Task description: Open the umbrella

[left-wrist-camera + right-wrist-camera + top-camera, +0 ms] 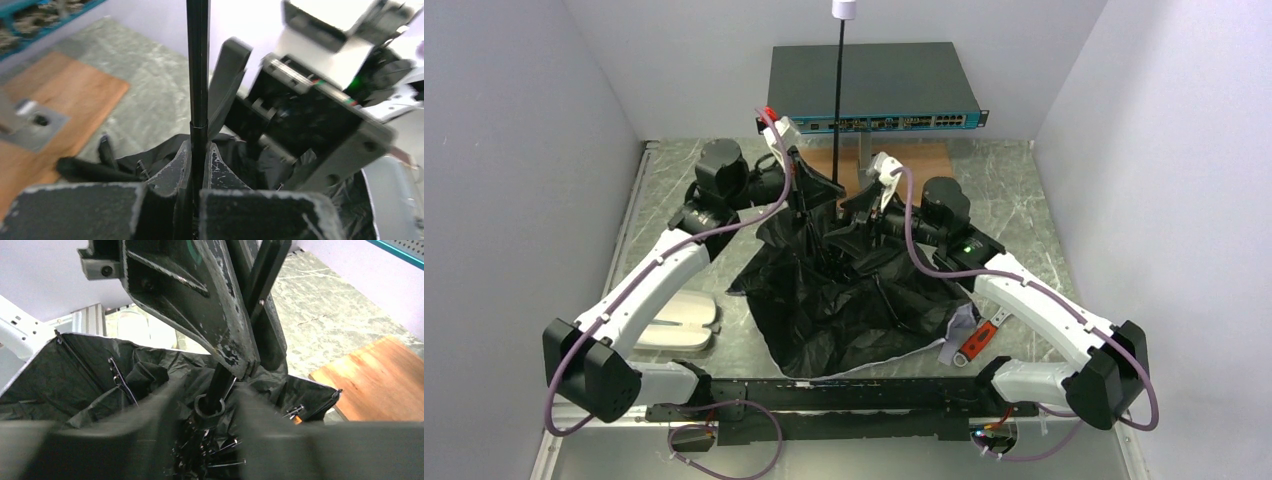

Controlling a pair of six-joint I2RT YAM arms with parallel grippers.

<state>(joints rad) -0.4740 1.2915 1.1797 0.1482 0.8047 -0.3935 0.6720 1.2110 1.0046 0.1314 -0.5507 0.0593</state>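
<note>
On grey marbled table [1024,190] between pale walls [514,150], left claw [199,150] clamps umbrella [844,300] shaft [198,75]; right claw [205,405] unclear.

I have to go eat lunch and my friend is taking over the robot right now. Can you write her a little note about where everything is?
Left claw: shut on the black shaft of the umbrella, just above the canopy.
Right claw: looks open, with a finger on either side of the runner ring, low on the shaft.
Umbrella: stands upside down on the table, pale handle on top, black canopy slumped and crumpled below.
Done: shaft extended, canopy loosened.
Left: probably slide the runner until the ribs spread and lock.
</note>
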